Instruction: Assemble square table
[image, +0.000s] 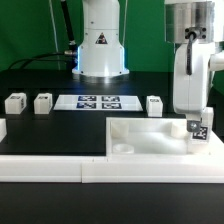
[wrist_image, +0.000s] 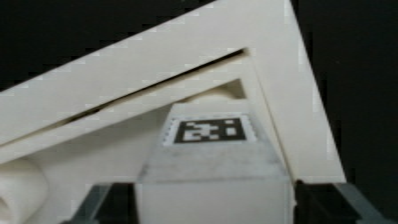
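The square table's white slab (image: 150, 138) lies rim-up at the front, on the exterior view's right. My gripper (image: 199, 122) hangs over its near right corner, shut on a white tagged leg (image: 200, 129) that stands upright at that corner socket. In the wrist view the leg (wrist_image: 214, 150) fills the space between my dark fingers (wrist_image: 93, 203), tag facing the camera, with the slab's raised corner rim (wrist_image: 267, 60) behind it. My gripper (wrist_image: 214, 205) holds the leg's body. Three loose legs stand on the table: two on the left (image: 14, 102) (image: 42, 102) and one (image: 155, 104) right of the middle.
The marker board (image: 97, 101) lies flat at the table's middle. A long low white border wall (image: 60, 168) runs along the front edge. The arm's white base (image: 100, 50) stands at the back. A small white part (image: 2, 128) shows at the left edge.
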